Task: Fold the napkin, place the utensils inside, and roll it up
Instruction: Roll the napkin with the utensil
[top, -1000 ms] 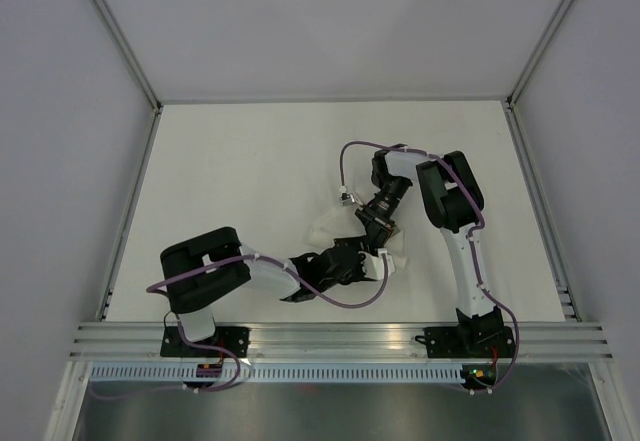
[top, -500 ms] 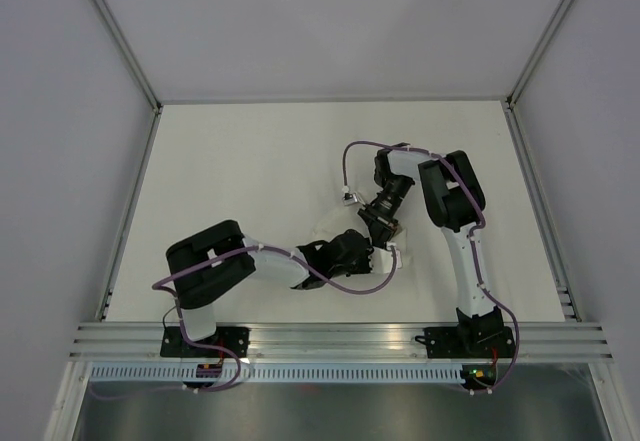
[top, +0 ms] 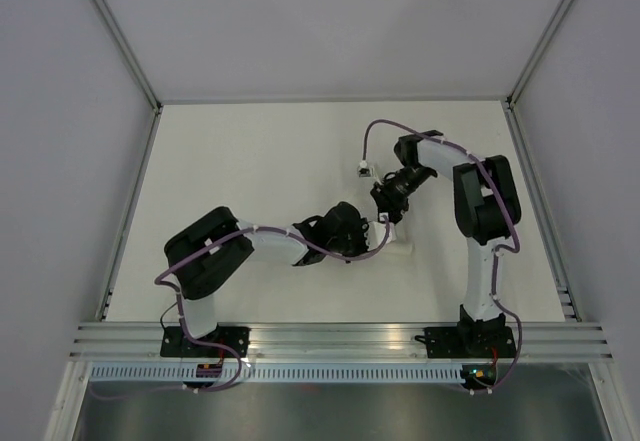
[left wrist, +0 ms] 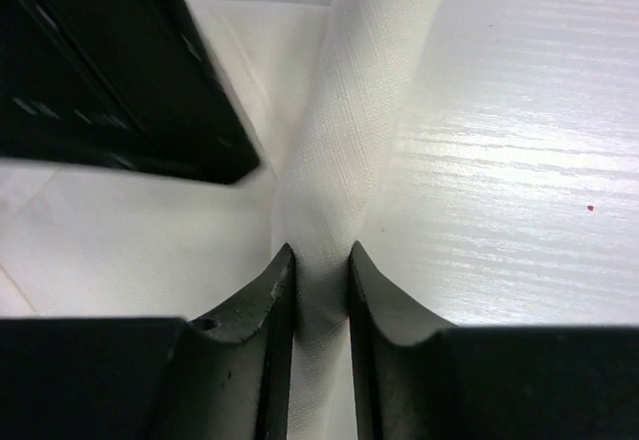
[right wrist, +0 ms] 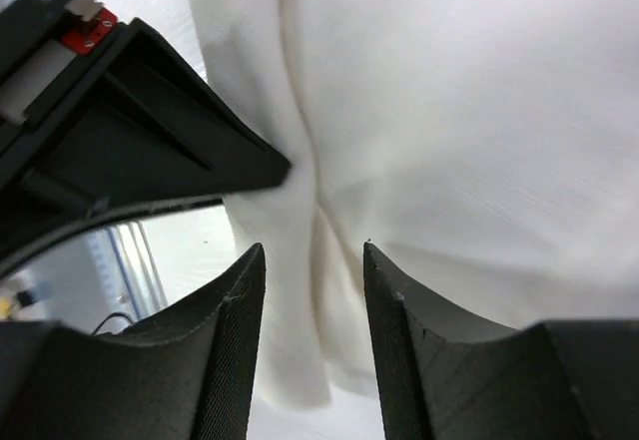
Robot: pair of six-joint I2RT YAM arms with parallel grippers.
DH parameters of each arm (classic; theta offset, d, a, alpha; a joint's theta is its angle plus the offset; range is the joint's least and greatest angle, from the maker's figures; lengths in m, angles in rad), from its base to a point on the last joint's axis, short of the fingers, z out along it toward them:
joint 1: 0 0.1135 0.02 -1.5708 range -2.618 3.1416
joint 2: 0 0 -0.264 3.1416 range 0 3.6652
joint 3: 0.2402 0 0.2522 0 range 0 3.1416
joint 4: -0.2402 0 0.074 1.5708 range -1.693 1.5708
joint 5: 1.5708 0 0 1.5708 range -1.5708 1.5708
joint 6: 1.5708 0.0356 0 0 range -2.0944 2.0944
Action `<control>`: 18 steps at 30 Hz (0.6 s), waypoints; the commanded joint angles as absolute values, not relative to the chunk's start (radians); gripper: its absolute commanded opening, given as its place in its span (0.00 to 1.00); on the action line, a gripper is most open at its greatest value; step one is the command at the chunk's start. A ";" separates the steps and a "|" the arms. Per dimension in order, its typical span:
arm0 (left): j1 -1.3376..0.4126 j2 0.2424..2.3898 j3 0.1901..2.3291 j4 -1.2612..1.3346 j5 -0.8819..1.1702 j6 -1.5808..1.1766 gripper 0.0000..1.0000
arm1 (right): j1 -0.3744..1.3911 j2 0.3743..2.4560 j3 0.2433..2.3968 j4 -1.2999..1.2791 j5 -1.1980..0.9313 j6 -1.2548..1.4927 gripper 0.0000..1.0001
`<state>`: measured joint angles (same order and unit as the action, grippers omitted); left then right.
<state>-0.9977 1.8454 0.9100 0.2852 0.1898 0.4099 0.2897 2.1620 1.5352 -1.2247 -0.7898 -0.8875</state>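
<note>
The napkin (top: 398,248) is bunched into a small white heap a little right of the worktop's (top: 250,161) middle, closer to the near edge than the far one. Both arms meet right over it, so from above only a sliver of cloth shows past the black wrists.

The left gripper (top: 367,235) comes in from the near left corner side and is clamped on the cloth. In its own camera the two dark fingers (left wrist: 272,305) squeeze a raised ridge of napkin (left wrist: 364,101) between them. The ridge runs up and away from the tips as a taut, narrow band. More cloth is spread flat to its left, and bare tabletop (left wrist: 519,161) lies to its right.

The right gripper (top: 385,213) reaches down from the far right side, just beside the left one. Its fingers (right wrist: 235,350) stand apart over the cloth. A soft crease of napkin (right wrist: 449,111) runs in the gap between them, and neither pad is plainly pressing on it. The left gripper's black body (right wrist: 130,131) sits close at the upper left of that view, touching the fabric.
</note>
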 commanded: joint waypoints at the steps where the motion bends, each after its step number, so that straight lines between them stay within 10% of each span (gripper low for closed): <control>1: -0.971 1.898 0.908 0.132 0.343 0.302 0.02 | 0.206 2.019 1.508 -1.085 -0.877 -0.911 0.50; 18: -0.716 2.184 1.261 -0.238 0.931 0.183 0.02 | 0.106 1.304 0.790 -0.391 -0.734 -0.884 0.59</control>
<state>-0.7406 2.0769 1.2480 -0.0372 0.8192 0.2237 0.0658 1.3937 0.8745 -0.6155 -0.7956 -0.8536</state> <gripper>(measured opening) 0.265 0.582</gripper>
